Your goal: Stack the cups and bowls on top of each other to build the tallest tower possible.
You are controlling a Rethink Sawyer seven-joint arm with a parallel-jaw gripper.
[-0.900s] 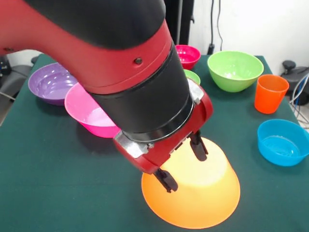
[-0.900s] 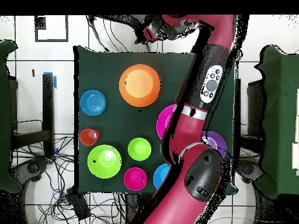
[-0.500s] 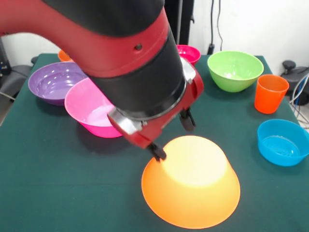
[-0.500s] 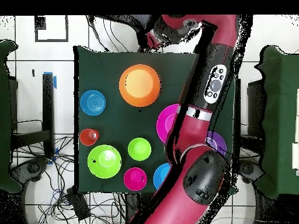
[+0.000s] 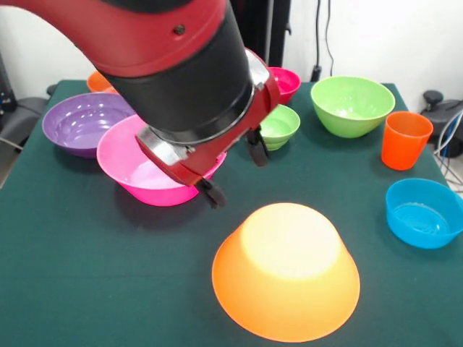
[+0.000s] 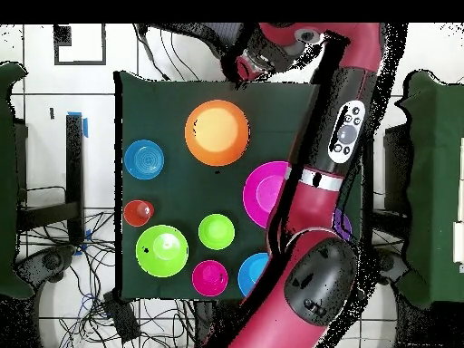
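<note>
The large orange bowl (image 5: 286, 267) (image 6: 217, 132) sits rim down on the green table (image 5: 72, 253), alone, with nothing stacked on it. My gripper (image 5: 235, 176) hangs open and empty above the table, up and to the left of that bowl, over the table's near edge, well short of the large pink bowl (image 5: 126, 170) (image 6: 265, 190). The orange-red cup (image 5: 405, 139) (image 6: 138, 213) stands upright at the right. In the front view the arm covers part of the pink bowl.
Upright bowls stand around: purple (image 5: 79, 119), small green (image 5: 281, 124), large green (image 5: 352, 103), blue (image 5: 423, 212), small pink (image 5: 283, 79) and small orange (image 5: 96, 82). The overhead view also shows a second blue bowl (image 6: 250, 272) beside the arm.
My gripper has lifted off the upturned orange bowl and drawn back up and to the left in the front view, still open. The bowl has stayed put.
</note>
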